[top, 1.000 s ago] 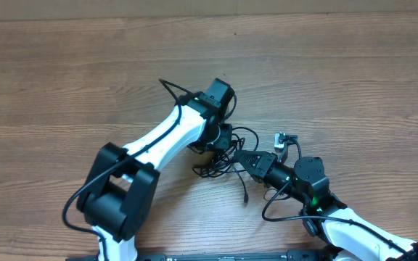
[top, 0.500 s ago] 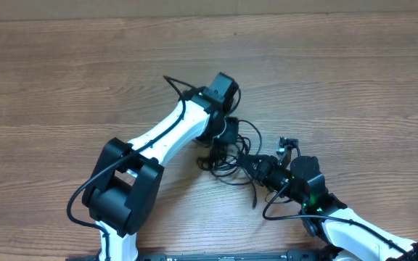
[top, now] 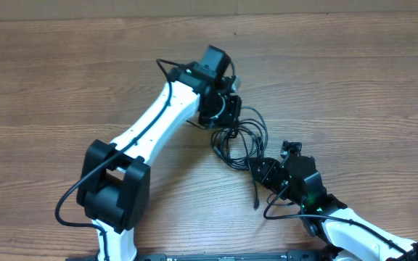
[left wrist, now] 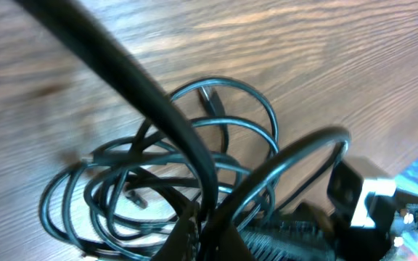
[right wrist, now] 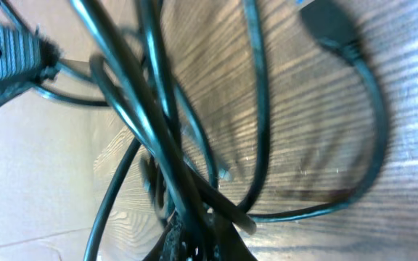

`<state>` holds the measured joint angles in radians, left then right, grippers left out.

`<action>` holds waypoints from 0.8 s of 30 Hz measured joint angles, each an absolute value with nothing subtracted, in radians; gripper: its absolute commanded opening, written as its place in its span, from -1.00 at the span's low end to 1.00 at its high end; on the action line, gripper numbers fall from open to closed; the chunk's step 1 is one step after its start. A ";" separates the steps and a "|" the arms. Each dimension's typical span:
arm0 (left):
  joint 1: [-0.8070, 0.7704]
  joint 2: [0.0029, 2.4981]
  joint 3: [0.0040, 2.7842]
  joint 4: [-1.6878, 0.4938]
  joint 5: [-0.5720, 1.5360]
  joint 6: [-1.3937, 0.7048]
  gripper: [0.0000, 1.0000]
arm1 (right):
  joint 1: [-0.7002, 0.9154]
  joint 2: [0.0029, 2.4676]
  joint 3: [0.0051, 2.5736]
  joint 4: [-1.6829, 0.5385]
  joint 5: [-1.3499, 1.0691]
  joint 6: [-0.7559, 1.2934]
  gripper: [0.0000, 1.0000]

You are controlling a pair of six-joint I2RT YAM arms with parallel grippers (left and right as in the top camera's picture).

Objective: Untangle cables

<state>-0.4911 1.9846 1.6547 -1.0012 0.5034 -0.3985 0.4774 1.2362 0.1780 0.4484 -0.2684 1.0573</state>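
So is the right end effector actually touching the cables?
Touching. The right wrist view shows several cables running straight into the right end effector at the bottom edge, pinched there with no gap.

Glossy black cables [top: 236, 139] on a matt wood-grain table [top: 64, 87] (faintly streaked).
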 measured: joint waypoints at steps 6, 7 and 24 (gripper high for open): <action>-0.390 1.985 1.735 -1.190 0.599 -0.315 -0.92 | 0.477 1.236 0.178 0.471 -0.249 1.010 -0.84; -0.371 1.985 1.747 -1.209 0.643 -0.295 -0.92 | 0.477 1.236 0.178 0.471 -0.246 1.007 -0.82; -0.176 1.984 1.773 -1.246 1.015 0.007 -0.86 | 0.477 1.236 0.178 0.496 -0.094 0.990 -0.65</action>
<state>-0.1757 1.9842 1.7725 -1.2465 1.0145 0.0071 0.4774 1.2362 0.1780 0.4961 -0.0937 0.9901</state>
